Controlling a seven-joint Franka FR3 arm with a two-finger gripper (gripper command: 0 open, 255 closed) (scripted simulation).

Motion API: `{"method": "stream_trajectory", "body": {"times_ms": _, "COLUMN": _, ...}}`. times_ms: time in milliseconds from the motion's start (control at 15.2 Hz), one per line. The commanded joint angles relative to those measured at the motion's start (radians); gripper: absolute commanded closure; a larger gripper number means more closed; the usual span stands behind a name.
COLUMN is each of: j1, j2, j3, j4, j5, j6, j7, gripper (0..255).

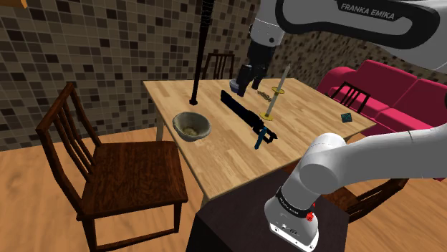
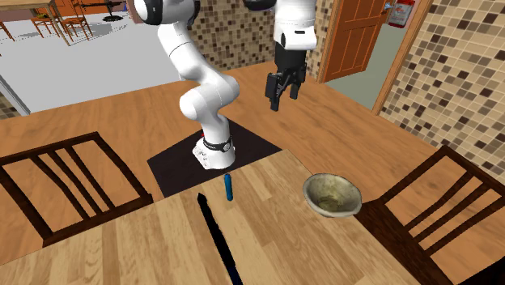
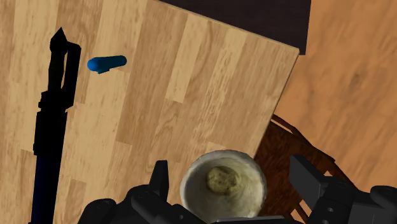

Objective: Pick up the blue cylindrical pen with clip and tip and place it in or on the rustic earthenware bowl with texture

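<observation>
Stand (image 1: 236, 229): dark box nearest the shoulder camera, with the white arm (image 1: 322, 168) rising from it.
Tabletop (image 1: 229, 157): pale wood planks, well below the jaws.
Black object (image 3: 54, 121): long and thin, lying flat on the tabletop, off to one side of the jaws and far beneath them.
Bowl (image 3: 198, 184): cream and rough-sided, upright, almost straight under the jaws and seen between them, untouched.
Jaws: spread wide with nothing held, high above the tabletop.
Pen (image 3: 107, 63): short blue cylinder standing upright on the tabletop, well apart from the jaws, past the bowl and just beside the black object's pointed end. Clip and tip are too small to tell.
Pen handling: probably light and stiff. The smooth round barrel looks likely to tip or slip if nudged.
Hold: across the middle of the barrel, jaws crosswise to its length, closing low near the wood.
</observation>
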Motion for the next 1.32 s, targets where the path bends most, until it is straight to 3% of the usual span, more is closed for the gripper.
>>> {"method": "stream_trajectory", "body": {"times_ms": 0, "j1": 0.0, "j2": 0.0, "j3": 0.0, "j4": 0.0, "j5": 0.0, "j6": 0.0, "j7": 0.0, "gripper": 0}}
{"method": "stream_trajectory", "body": {"times_ms": 594, "j1": -0.064, "j2": -0.178, "j3": -0.173, "j4": -0.303, "j5": -0.113, "j6": 0.175, "j7": -0.178, "gripper": 0}}
{"method": "stream_trajectory", "body": {"times_ms": 1254, "j1": -0.217, "j2": -0.206, "j3": -0.441, "j4": -0.525, "j5": -0.312, "j6": 0.425, "j7": -0.411, "gripper": 0}}
